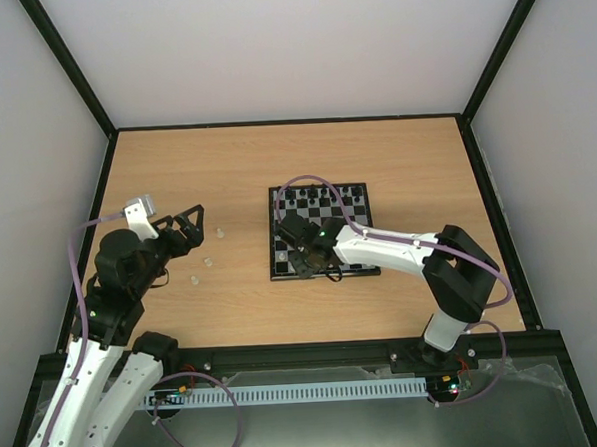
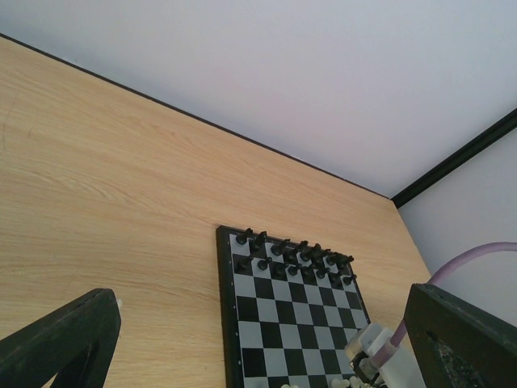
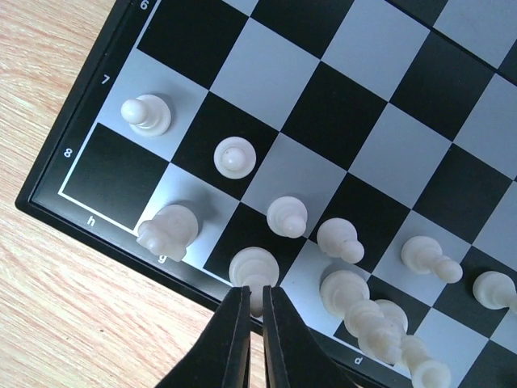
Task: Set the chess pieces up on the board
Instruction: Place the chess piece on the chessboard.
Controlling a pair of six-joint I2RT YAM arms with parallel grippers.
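Note:
The board [image 1: 321,204] lies right of the table's centre, with black chessmen [image 1: 322,196] along its far two rows. In the right wrist view several white chess pieces [image 3: 287,217] stand on the board [image 3: 380,137] in its near rows by the rim. My right gripper [image 3: 257,293] is just starting to open at the head of a white piece [image 3: 254,267] standing on a back-row square near the board's corner; it also shows in the top view [image 1: 305,259]. My left gripper [image 1: 185,229] hangs open and empty above the table, left of the board. Three loose white pieces [image 1: 207,260] lie on the wood near it.
The left wrist view looks across the bare wood to the board [image 2: 242,323], the black chessmen [image 2: 295,255] and the right arm's wrist with its purple cable [image 2: 380,352]. Black frame rails [image 1: 97,209] and white walls bound the table.

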